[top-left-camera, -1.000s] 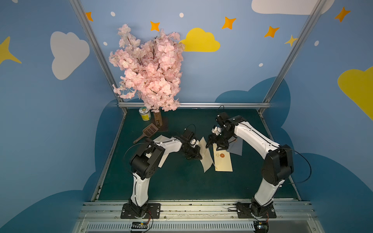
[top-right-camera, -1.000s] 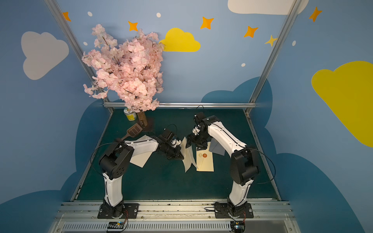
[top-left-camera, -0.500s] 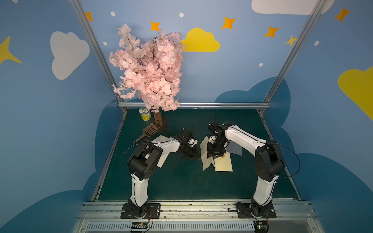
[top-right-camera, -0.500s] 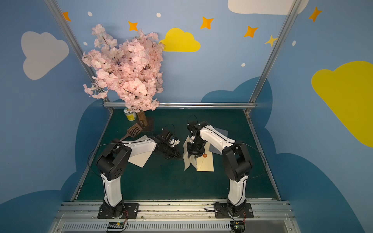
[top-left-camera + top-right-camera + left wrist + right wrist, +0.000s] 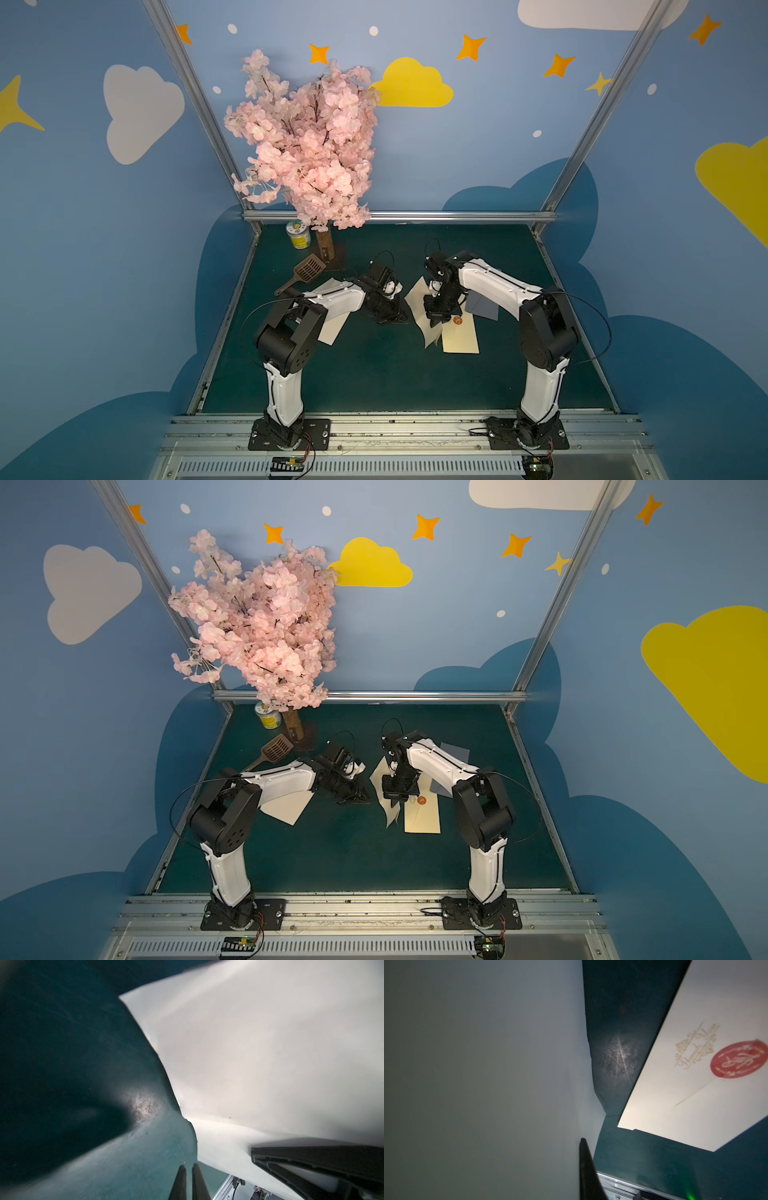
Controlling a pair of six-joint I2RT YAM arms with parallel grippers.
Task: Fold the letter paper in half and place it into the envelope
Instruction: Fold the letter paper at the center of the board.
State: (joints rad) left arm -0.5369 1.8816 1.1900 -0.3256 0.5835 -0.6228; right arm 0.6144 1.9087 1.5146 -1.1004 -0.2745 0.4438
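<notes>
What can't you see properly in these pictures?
Right tool: its second finger, right wrist view, behind the paper.
Can label: both top views, too small.
Envelope: right wrist view, cut off by the edge.
Seal writing: blurred there.

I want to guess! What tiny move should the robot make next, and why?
Probably the right hand should lift the pinched edge of the letter paper across to fold it: it is shut on the paper, which isn't folded flat yet.
</notes>
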